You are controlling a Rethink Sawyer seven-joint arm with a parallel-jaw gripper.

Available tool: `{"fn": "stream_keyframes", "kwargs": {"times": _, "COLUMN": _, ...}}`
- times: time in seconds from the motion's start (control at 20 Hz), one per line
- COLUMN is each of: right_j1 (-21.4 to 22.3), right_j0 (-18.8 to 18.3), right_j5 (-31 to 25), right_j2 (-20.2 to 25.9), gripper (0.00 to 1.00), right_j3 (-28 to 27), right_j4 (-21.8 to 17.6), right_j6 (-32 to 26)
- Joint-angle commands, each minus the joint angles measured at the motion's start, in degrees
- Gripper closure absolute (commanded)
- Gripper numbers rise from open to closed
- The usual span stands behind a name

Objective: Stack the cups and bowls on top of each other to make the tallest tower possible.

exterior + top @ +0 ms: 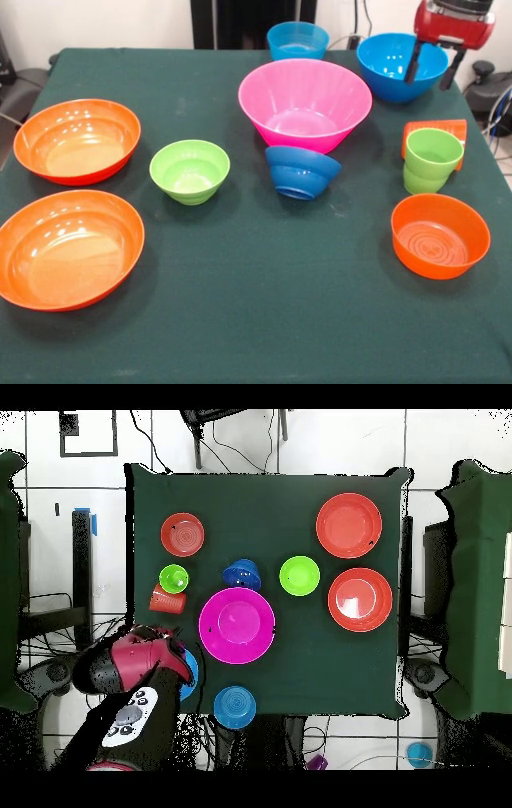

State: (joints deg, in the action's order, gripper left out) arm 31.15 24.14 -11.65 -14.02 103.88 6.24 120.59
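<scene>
from left to right in the front view we see two wide shallow orange bowls point(77, 141) point(70, 248) standing apart on the green table point(240, 320), then a small lime green bowl point(190, 170), then the big pink bowl point(305, 102) with a small dark blue bowl point(302, 171) tipped on its side just before it. behind the pink bowl stands a sky blue bowl point(298, 40); a second sky blue bowl point(401, 66) lies under the gripper point(434, 66). at the right an orange cup point(436, 130) lies on its side, touching the upright lime green cup point(431, 160), and a smaller orange bowl point(440, 235) sits nearest us.

the gripper's two dark fingers point(414, 62) hang spread apart over the bowl's near right rim and hold nothing. in the overhead view the arm point(135, 669) covers most of that bowl.

we judge that no tower exists yet: nothing is nested or stacked. the step in hand appears to be the reach for the first piece; the next move calls for lowering the fingers astride the blue rim and closing.
</scene>
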Motion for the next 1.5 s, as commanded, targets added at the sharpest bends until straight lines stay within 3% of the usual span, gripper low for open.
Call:
{"fn": "stream_keyframes", "kwargs": {"times": 0.05, "right_j1": -5.62, "right_j0": -3.06, "right_j5": -0.76, "right_j2": 4.92, "gripper": 0.0, "right_j3": -0.63, "right_j4": -1.27, "right_j6": 5.05}}
{"fn": "stream_keyframes", "kwargs": {"times": 0.25, "right_j1": -7.99, "right_j0": -3.5, "right_j5": -0.38, "right_j2": 4.58, "gripper": 0.0, "right_j3": -2.52, "right_j4": -1.58, "right_j6": 4.55}}
{"fn": "stream_keyframes", "kwargs": {"times": 0.55, "right_j1": -6.78, "right_j0": -2.36, "right_j5": -3.18, "right_j2": 4.37, "gripper": 0.0, "right_j3": -2.5, "right_j4": -1.28, "right_j6": 4.53}}
{"fn": "stream_keyframes", "kwargs": {"times": 0.85, "right_j1": -3.37, "right_j0": -0.3, "right_j5": -10.01, "right_j2": 3.03, "gripper": 0.0, "right_j3": -4.68, "right_j4": -1.18, "right_j6": 3.55}}
{"fn": "stream_keyframes", "kwargs": {"times": 1.5, "right_j1": -2.91, "right_j0": 1.84, "right_j5": -12.19, "right_j2": 0.11, "gripper": 0.0, "right_j3": -7.32, "right_j4": -2.2, "right_j6": 3.81}}
